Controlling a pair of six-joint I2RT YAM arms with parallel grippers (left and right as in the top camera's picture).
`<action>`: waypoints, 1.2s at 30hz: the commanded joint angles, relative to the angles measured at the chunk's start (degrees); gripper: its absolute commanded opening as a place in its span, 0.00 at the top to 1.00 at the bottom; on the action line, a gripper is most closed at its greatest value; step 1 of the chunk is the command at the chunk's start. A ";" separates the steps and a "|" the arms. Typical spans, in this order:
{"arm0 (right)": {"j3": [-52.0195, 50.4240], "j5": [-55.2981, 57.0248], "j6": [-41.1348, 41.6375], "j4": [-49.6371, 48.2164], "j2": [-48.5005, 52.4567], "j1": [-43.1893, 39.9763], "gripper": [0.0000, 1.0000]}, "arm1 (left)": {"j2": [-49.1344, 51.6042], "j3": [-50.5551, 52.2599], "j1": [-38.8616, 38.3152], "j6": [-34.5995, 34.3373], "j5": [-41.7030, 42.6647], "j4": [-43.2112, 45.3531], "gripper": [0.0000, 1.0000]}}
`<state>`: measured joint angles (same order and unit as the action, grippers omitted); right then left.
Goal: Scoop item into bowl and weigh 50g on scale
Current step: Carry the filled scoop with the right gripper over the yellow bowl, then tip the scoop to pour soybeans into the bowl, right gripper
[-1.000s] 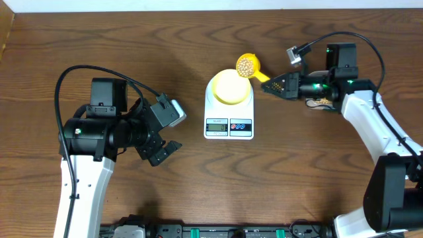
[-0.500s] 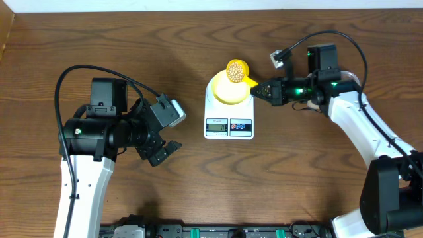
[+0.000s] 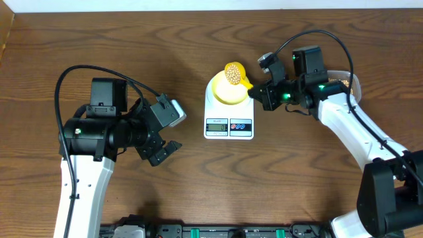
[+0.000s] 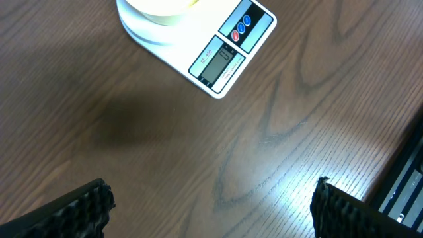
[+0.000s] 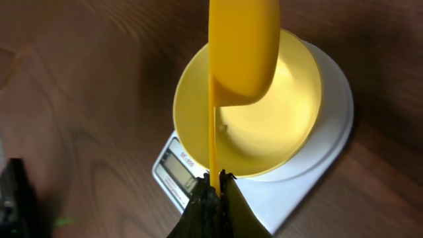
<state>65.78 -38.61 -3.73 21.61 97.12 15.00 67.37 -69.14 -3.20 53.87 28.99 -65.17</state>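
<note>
My right gripper (image 3: pixel 254 87) is pressed together on the thin handle of a yellow scoop (image 3: pixel 234 73), pinching it at the end nearest the fingertips. The scoop's cup reaches out ahead of that gripper. From overhead it carries a heap of the tan beans (image 3: pixel 233 71), open side up. From the right wrist camera I see only the cup's smooth outer side (image 5: pixel 243 53), and the handle comes straight back into the closed fingertips (image 5: pixel 213 182).

The pale yellow bowl (image 3: pixel 228 96) lies just ahead of and below the right gripper and sits on the round platform of the white scale (image 3: pixel 228 135). The scoop hangs over the bowl's far rim, on the side away from the scale's display. From the wrist the bowl's inside (image 5: pixel 291 125) looks smooth and pale; one small speck near the handle could be a bean, but I cannot tell.

Behind the right gripper, past the arm, part of a pale tub rim (image 3: pixel 349 79) shows with a few beans inside it.

My left gripper (image 4: pixel 210 213) is spread wide, holds nothing and hovers over bare bench (image 3: pixel 297 172). The scale stands well ahead of it, its grey display (image 4: pixel 217 61) and its red and blue buttons (image 4: pixel 241 25) on the edge facing this gripper. The display reads 0.
</note>
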 commanded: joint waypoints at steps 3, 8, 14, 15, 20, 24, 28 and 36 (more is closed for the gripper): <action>0.42 4.66 -4.68 -0.15 0.59 1.88 0.99 | -0.39 -0.61 0.20 0.50 -0.09 -0.15 0.02; 1.40 8.39 -6.36 0.04 0.59 3.02 0.99 | -0.39 -0.61 0.20 0.50 -0.09 -0.15 0.02; 1.73 15.08 -11.41 0.46 -0.59 5.29 0.99 | -0.39 -0.61 0.20 0.50 -0.09 -0.15 0.02; 1.73 15.98 -12.24 0.48 -0.90 5.64 0.99 | -0.39 -0.61 0.20 0.50 -0.09 -0.15 0.02; 1.73 20.39 -14.60 0.50 -2.82 6.86 0.99 | -0.39 -0.61 0.20 0.50 -0.09 -0.15 0.02; 1.73 24.63 -18.18 0.48 -4.59 8.11 0.99 | -0.39 -0.61 0.20 0.50 -0.09 -0.15 0.02; 1.73 29.44 -23.39 0.50 -5.99 10.38 0.99 | -0.39 -0.61 0.20 0.50 -0.09 -0.15 0.02; 1.73 38.69 -31.08 1.03 -6.47 14.51 0.99 | -0.39 -0.61 0.20 0.50 -0.09 -0.15 0.02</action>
<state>65.95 -3.92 -30.94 22.11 91.74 28.29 67.37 -69.14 -3.20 53.87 28.99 -65.19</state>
